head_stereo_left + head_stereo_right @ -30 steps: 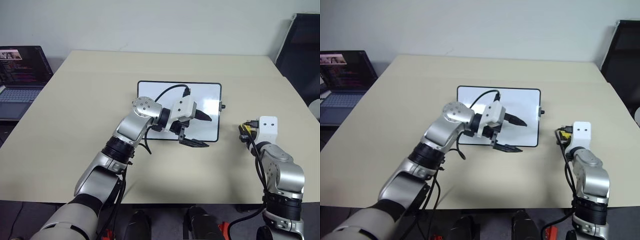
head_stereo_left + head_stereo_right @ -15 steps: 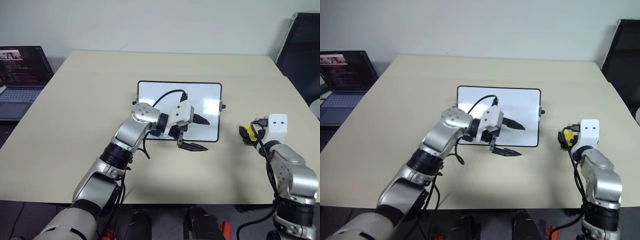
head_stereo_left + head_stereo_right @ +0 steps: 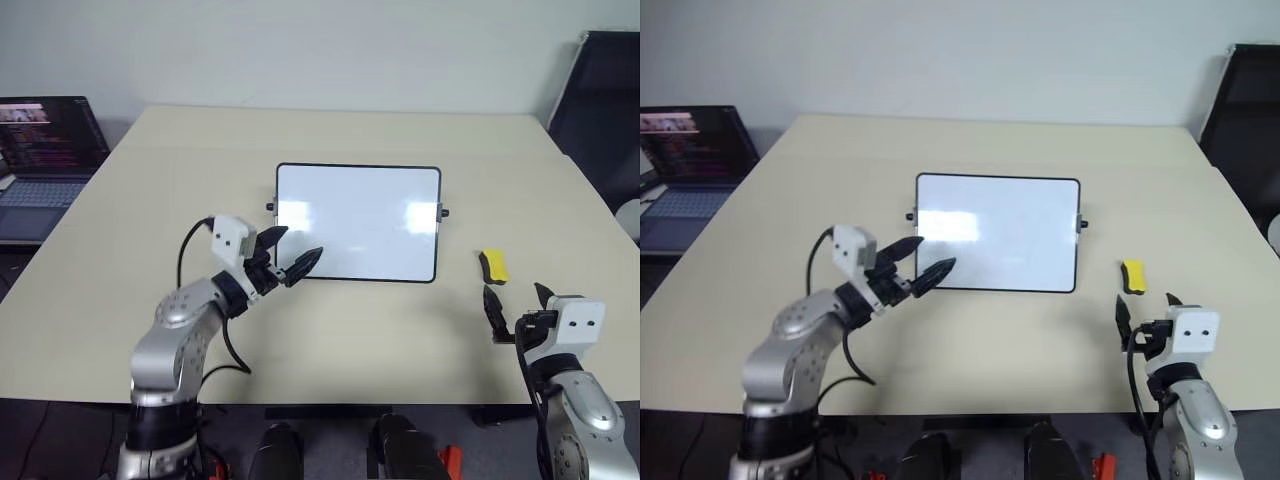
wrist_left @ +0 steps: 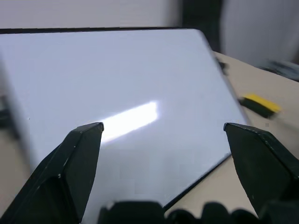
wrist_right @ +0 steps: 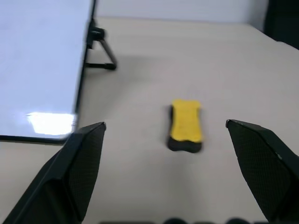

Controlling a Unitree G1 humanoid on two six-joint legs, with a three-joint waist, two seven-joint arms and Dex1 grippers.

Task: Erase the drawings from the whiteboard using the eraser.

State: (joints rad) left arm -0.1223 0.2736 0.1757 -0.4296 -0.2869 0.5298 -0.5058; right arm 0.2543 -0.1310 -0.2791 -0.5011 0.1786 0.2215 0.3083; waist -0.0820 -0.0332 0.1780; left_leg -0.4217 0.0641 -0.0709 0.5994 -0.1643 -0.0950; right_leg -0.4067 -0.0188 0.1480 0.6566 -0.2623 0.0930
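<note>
The whiteboard [image 3: 358,222] stands propped up in the middle of the table, its face plain white apart from two glare patches. No drawings show on it. The yellow eraser [image 3: 492,266] rests on the table just right of the board's near right corner. My left gripper [image 3: 295,250] hovers open and empty at the board's near left corner, pointing across it. My right gripper [image 3: 515,298] is open near the table's front edge, a short way behind the eraser [image 5: 186,123] and apart from it. The left wrist view looks over the whiteboard [image 4: 140,93] toward the eraser [image 4: 259,103].
An open laptop [image 3: 45,160] sits at the far left beside the table. A black panel [image 3: 605,90] stands at the back right. A small black knob [image 5: 97,34] sticks out of the board's right side. The table [image 3: 180,180] is bare around the board apart from the eraser.
My left arm swung off the board, back and left to its near left corner. My right gripper opened, let go of the eraser and drew back; the eraser now lies on the table.
</note>
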